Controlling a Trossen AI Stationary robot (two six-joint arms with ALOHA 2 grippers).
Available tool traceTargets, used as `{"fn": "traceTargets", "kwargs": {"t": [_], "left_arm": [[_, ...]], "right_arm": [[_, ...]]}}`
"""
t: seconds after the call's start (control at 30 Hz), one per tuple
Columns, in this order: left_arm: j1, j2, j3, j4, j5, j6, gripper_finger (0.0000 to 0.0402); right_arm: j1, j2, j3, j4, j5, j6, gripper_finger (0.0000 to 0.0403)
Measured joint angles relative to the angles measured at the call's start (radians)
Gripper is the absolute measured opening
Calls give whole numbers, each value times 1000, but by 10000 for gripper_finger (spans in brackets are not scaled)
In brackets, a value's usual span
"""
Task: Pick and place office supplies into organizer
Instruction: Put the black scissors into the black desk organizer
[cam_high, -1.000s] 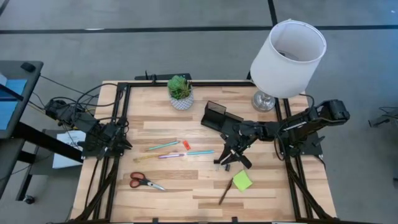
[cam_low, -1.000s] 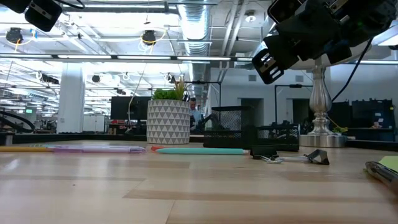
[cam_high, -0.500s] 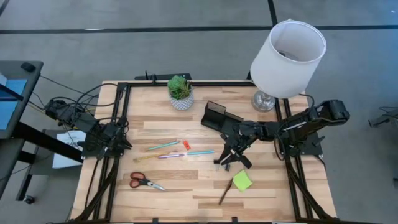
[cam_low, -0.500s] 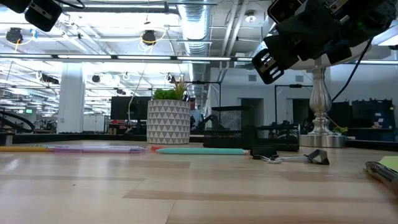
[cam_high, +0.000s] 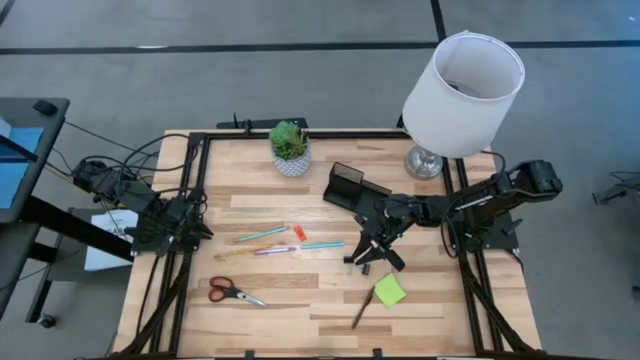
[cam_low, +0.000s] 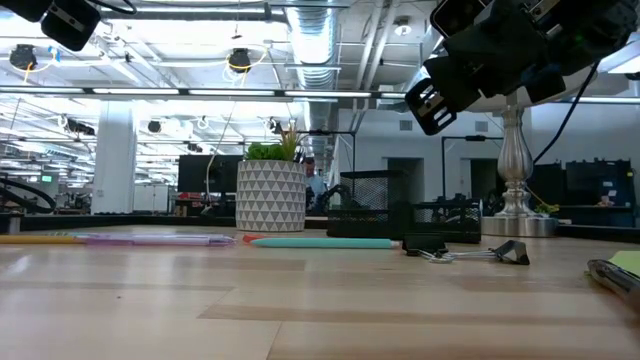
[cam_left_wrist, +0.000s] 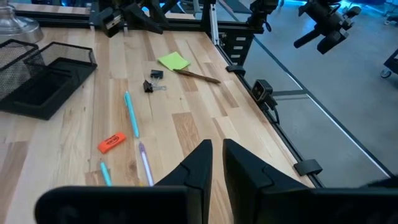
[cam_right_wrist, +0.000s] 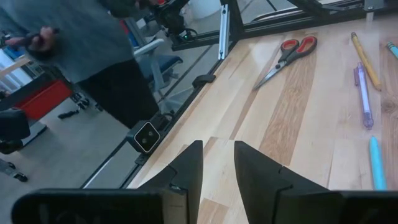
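Right hand (cam_high: 366, 250) above black clips (cam_high: 358, 262) — empty, fingers parted

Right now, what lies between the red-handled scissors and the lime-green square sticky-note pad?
A slim brown object lies between red-handled scissors and lime-green sticky-note pad, in the high view.

A white lamp (cam_high: 462, 90) and a potted plant (cam_high: 290, 147) stand at the wooden counter's (cam_high: 300, 300) far edge; a person (cam_right_wrist: 93, 56) stands beside it.
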Motion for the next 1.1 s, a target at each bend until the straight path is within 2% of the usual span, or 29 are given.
{"fn": "traceTargets", "kwargs": {"t": [0.1, 0.17, 0.23, 0.3, 0.43, 0.53, 0.67, 0.8, 0.9, 1.1], "left_arm": [[0, 1, 0, 8, -18, 0, 32], [-1, 10, 0, 67, -86, -33, 32], [0, 27, -1, 211, -185, -99, 32], [0, 51, -1, 400, -264, -101, 32], [0, 149, 0, 710, -233, 130, 32], [-1, 250, 0, 857, -239, 189, 32], [0, 380, 0, 893, -347, 152, 32], [0, 487, -1, 962, -425, 24, 32], [0, 547, -1, 1048, -428, -24, 32], [0, 624, -1, 1217, -427, -24, 32]], "right_arm": [[0, 0, 0, 0, 0, 0, 87], [0, 0, 0, 0, 0, 0, 87], [0, 0, 0, 0, 0, 0, 87], [0, 0, 0, 0, 0, 0, 87], [0, 0, 0, 0, 0, 0, 87], [0, 0, 0, 0, 0, 0, 87], [0, 0, 0, 0, 0, 0, 87], [0, 0, 0, 0, 0, 0, 87], [0, 0, 0, 0, 0, 0, 87], [0, 0, 0, 0, 0, 0, 87]]}}
